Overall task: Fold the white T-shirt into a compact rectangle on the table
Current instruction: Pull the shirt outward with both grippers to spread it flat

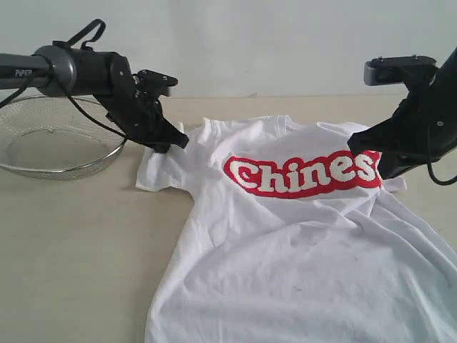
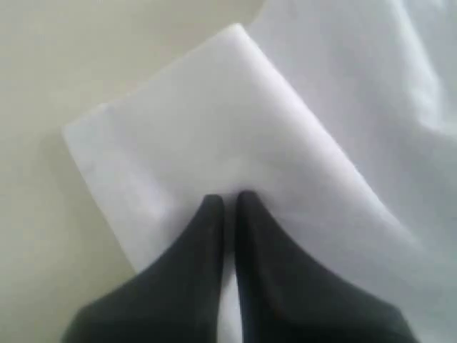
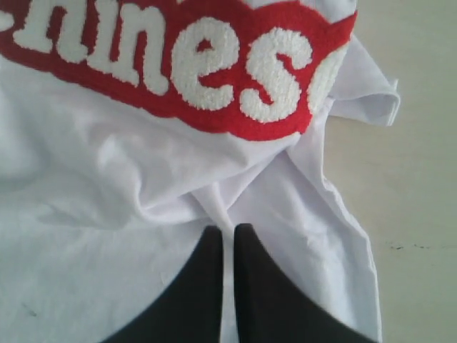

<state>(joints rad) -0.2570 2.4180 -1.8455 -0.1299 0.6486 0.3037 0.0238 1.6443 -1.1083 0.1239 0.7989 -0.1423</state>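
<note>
White shirt (image 1: 285, 243), collar (image 1: 282, 123) far, axis near-far; L jaws shut at left sleeve (image 1: 161, 171), R jaws shut above right side; hold unclear.

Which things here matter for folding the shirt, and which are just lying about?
For the job: white T-shirt; table; left tool and right tool, the left shut on the shirt's cloth, the right shut above it.
Lying about: wire-mesh basket, apart from the shirt.
</note>
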